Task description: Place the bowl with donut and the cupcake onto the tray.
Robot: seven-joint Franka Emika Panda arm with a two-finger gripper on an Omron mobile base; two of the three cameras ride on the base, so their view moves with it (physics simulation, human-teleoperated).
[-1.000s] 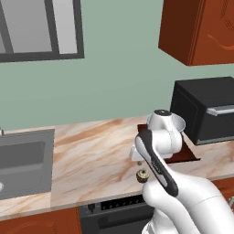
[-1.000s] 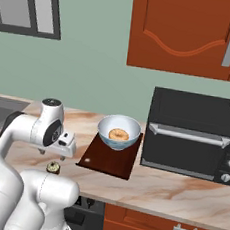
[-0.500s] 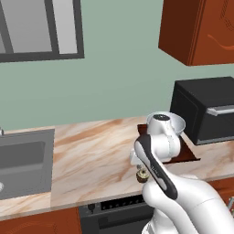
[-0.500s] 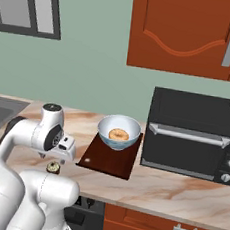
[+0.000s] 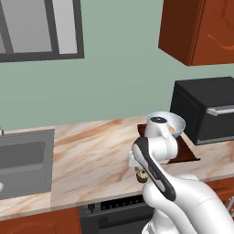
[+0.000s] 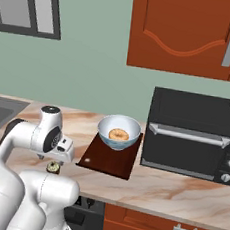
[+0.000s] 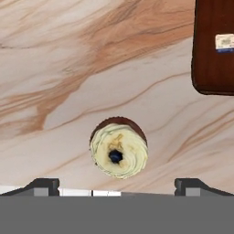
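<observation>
Marble counter point(image 6: 179, 189) runs the width of this kitchen, with a sink point(image 5: 23, 160) off to one end and a black microwave point(image 6: 193, 135) at the other, red-brown cabinets above. From my seat, half the job looks finished: the bowl point(image 6: 118, 132) sits on the tray point(image 6: 110, 156), toward its far end, and the donut point(image 6: 118, 135) lies inside it. The tray's near end is bare, so there is room for the second item.

What remains is the cupcake point(image 7: 119, 150). It stands upright on the counter, off the tray, just beside the tray's near corner (the hand view shows that corner at the top right, with a small pale label on it). In the base views I can just make out the cupcake point(image 6: 53, 167) below the wrist, near the counter's front edge.

My gripper point(image 7: 117, 185) hangs straight over it, looking down onto the swirled top. The two fingertips point(image 7: 43, 185) stand wide apart at the bottom of the hand view, one to each side of the cupcake, holding nothing and not touching it. I judge the hand is lined up for the pick but not yet low enough to close.

So, in my reading: bowl and donut done, cupcake not yet grasped, then a short carry across to the tray's free end.
</observation>
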